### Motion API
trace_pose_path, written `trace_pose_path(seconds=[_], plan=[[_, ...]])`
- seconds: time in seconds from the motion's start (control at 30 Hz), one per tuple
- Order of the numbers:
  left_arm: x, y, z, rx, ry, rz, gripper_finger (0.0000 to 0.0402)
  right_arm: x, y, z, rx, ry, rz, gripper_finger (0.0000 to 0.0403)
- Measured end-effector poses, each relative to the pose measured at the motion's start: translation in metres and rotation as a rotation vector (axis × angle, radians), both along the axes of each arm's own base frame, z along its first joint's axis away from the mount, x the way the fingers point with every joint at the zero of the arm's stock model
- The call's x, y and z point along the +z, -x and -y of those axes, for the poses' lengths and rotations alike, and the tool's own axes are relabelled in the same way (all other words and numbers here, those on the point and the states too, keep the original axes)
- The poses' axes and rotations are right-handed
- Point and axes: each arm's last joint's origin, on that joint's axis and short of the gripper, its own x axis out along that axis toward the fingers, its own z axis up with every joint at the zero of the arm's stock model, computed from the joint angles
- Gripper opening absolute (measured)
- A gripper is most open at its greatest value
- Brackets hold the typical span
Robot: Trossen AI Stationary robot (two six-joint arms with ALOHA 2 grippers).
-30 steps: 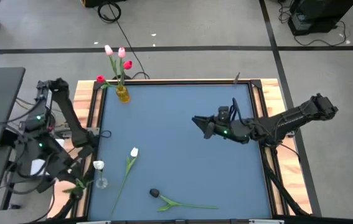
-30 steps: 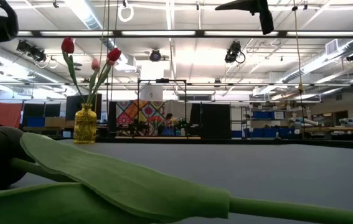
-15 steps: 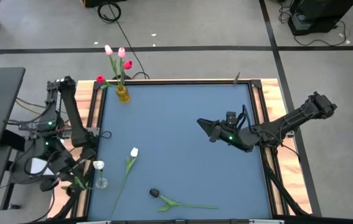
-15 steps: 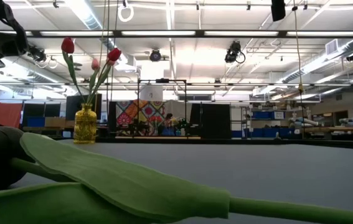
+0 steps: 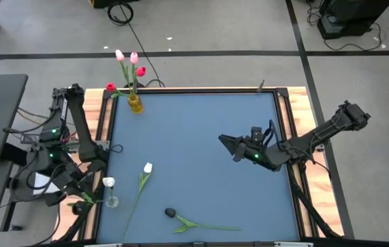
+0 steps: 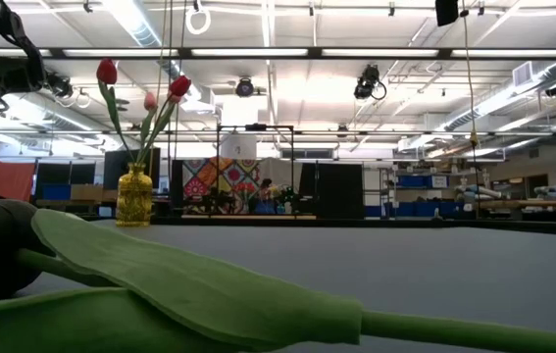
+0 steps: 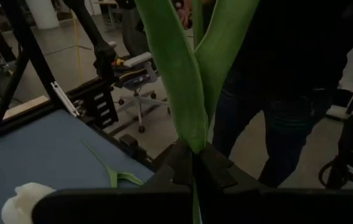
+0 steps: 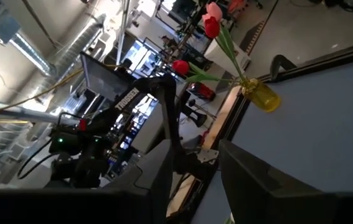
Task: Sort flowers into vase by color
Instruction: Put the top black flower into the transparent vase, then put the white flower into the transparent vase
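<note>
A yellow vase (image 5: 135,103) at the far left corner holds red and pink tulips (image 5: 131,60); it also shows in the low view (image 6: 133,196). A white tulip (image 5: 147,167) lies flat on the blue table. A black tulip (image 5: 170,213) lies near the near edge, its leaf (image 6: 189,284) filling the low view. A small clear vase (image 5: 112,201) stands at the left edge with a white bud (image 5: 108,182) over it. My left gripper (image 5: 84,200) is beside that vase, shut on a green stem; that flower's head is hidden. My right gripper (image 5: 228,145) hangs open above the table's right half. My left gripper pinches a tulip's green stem (image 7: 195,163) between its two fingers, just below the point where two long leaves (image 7: 176,74) split apart. The leaves stand out past the fingertips. The flower is lifted clear of the table.
A person in dark clothes (image 7: 288,93) stands close beyond the table's near edge, near an office chair (image 7: 140,68). Wooden rails (image 5: 101,116) frame the table. The blue surface between the yellow vase and my right gripper is bare.
My right gripper has drifted a little toward the near and right edges, staying open. My left arm's upper link has swung slightly toward the table. The flowers on the table have not moved.
</note>
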Motion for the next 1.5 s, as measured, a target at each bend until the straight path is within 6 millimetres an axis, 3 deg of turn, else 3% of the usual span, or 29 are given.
trace_pose_path(seconds=[0.5,0.7,0.93,1.23,1.5], plan=[[-0.022,-0.002,0.003,0.075,0.01,-0.113,0.001,0.002,-0.001,0.0,0.009,-0.011,0.018,0.0154],[-0.021,-0.002,0.004,0.075,0.01,-0.11,0.0053,0.002,-0.001,0.0,0.015,-0.013,0.021,0.0181],[-0.021,-0.001,0.0,0.101,0.086,-0.189,0.0131,-0.001,-0.003,-0.001,0.052,-0.032,0.014,0.0197],[-0.011,0.004,-0.017,0.095,0.101,-0.288,0.0225,-0.031,-0.023,-0.015,0.22,-0.006,-0.108,0.0197],[0.017,0.008,-0.041,0.174,0.182,-0.428,0.0214,-0.072,-0.043,-0.027,0.287,-0.217,-0.186,0.0197]])
